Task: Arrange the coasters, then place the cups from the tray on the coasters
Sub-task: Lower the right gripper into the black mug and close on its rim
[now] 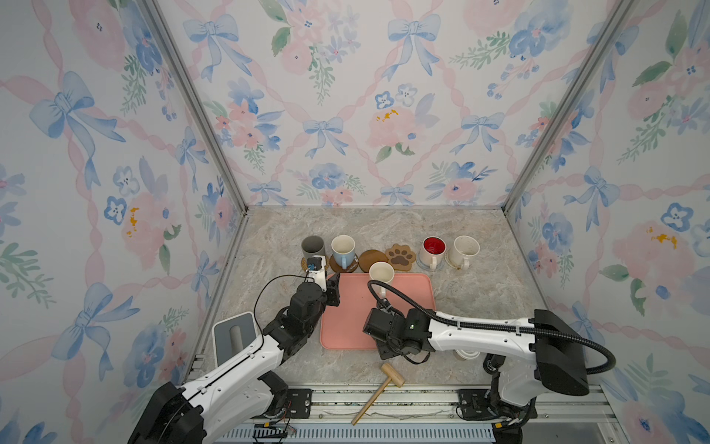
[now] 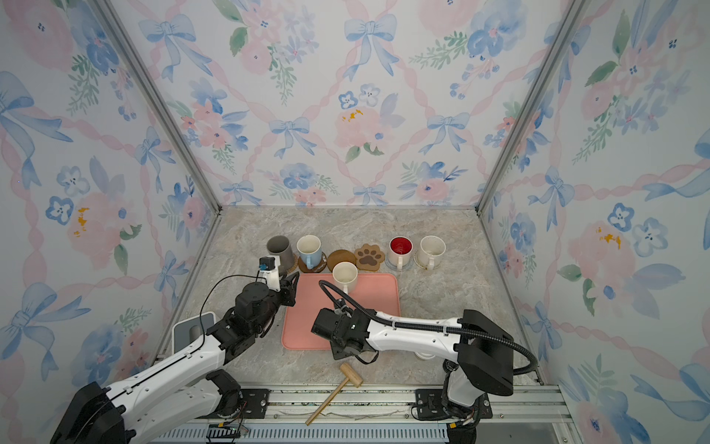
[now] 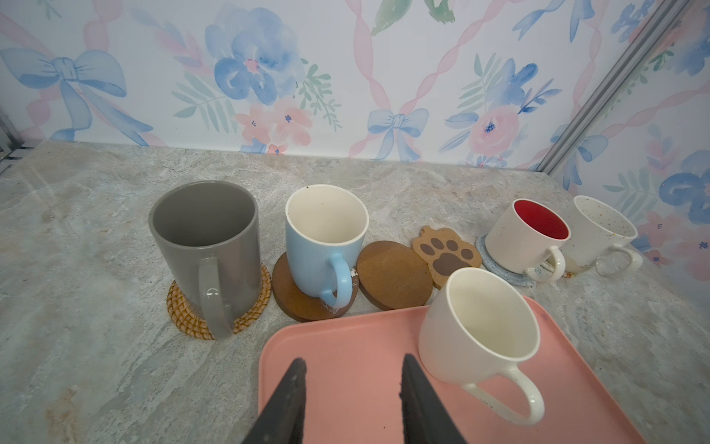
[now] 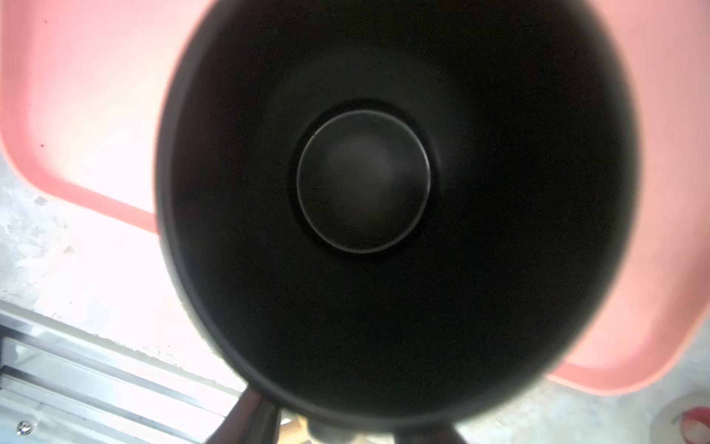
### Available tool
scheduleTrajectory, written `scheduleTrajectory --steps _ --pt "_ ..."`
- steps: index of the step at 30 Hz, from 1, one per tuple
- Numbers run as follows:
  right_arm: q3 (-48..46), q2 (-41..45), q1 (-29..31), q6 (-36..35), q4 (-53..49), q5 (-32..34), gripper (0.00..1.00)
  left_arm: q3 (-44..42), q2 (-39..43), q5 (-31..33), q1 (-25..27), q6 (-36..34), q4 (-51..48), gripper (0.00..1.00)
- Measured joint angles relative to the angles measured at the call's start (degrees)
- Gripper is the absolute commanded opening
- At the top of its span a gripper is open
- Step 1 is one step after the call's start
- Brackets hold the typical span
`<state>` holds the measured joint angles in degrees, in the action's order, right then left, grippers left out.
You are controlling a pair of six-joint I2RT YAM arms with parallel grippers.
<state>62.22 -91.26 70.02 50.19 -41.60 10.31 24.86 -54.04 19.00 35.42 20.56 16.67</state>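
Note:
In both top views the coasters lie in a row behind the pink tray [image 1: 345, 326]. A grey cup [image 1: 313, 248] stands on the rattan one. A light-blue cup [image 1: 343, 250] stands on a brown round. The second brown round [image 1: 370, 259] and the paw coaster [image 1: 400, 256] are bare. The red-inside cup [image 1: 433, 250] and the speckled cup [image 1: 465, 250] stand on woven mats. A cream cup [image 3: 476, 326] stands at the tray's far edge. My left gripper [image 3: 353, 369] hangs open and empty over the tray's far left corner. My right gripper [image 4: 342, 423] points down at the black cup [image 4: 365, 180], its fingers apart on either side of a blurred stub at the rim.
A wooden mallet [image 1: 384, 388] lies at the front edge near the rail. A grey-and-white device [image 1: 234, 334] sits at the front left. A small white-lidded paper cup [image 1: 466, 353] shows partly under my right arm. Walls close in the back and both sides.

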Motion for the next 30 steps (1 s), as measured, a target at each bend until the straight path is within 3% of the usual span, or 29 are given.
scheduleTrajectory --steps 14,30 --pt "-0.42 -0.59 -1.29 0.00 2.14 -0.96 0.42 -0.02 0.74 0.02 -0.20 0.00 -0.02 0.37" --pt "-0.94 -1.66 -1.75 0.52 2.69 -1.64 0.26 -0.28 0.81 0.02 -0.20 0.00 -0.02 0.37"
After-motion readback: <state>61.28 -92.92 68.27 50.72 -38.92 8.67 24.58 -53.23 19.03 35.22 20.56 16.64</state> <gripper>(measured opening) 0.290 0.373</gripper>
